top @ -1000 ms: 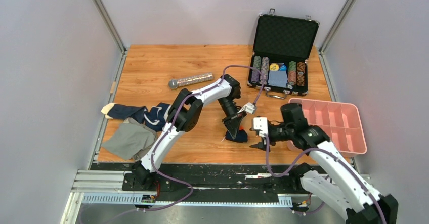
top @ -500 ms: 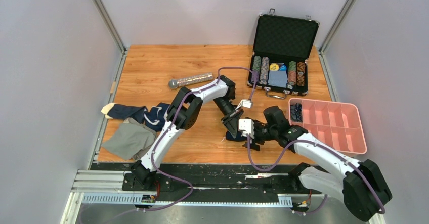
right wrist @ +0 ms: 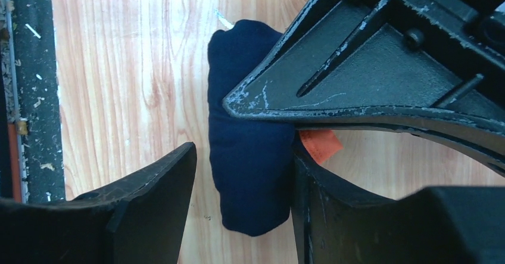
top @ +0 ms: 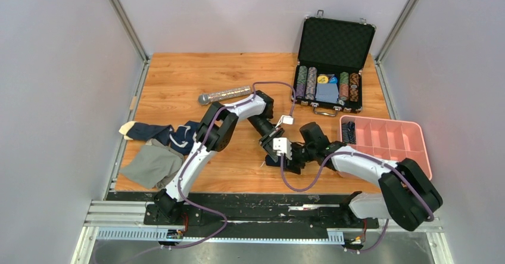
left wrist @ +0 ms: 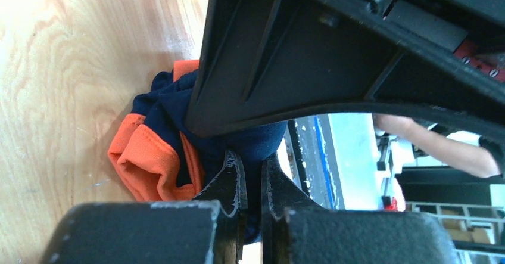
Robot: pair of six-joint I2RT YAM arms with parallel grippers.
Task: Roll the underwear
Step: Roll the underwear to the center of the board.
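The navy underwear with orange trim (top: 274, 159) lies bunched into a roll on the wooden table, near the front middle. My left gripper (top: 275, 149) comes down on it from behind. In the left wrist view its jaws (left wrist: 253, 164) are shut on a fold of the navy cloth (left wrist: 170, 106). My right gripper (top: 290, 161) reaches in from the right. In the right wrist view it (right wrist: 243, 157) stands open astride the roll (right wrist: 247, 174). Its right finger touches the cloth and a gap shows at the left finger. More navy underwear (top: 170, 134) lies at the far left.
A flat grey cloth (top: 150, 165) lies by the left front edge. A silver cylinder (top: 225, 95) rests behind the arms. An open black case of chips (top: 330, 88) stands at the back right, with a pink divided tray (top: 411, 157) in front of it.
My right arm has swung left, bringing its jaws around the roll, and they have narrowed somewhat. The left gripper has stayed shut on the cloth, shifting slightly.
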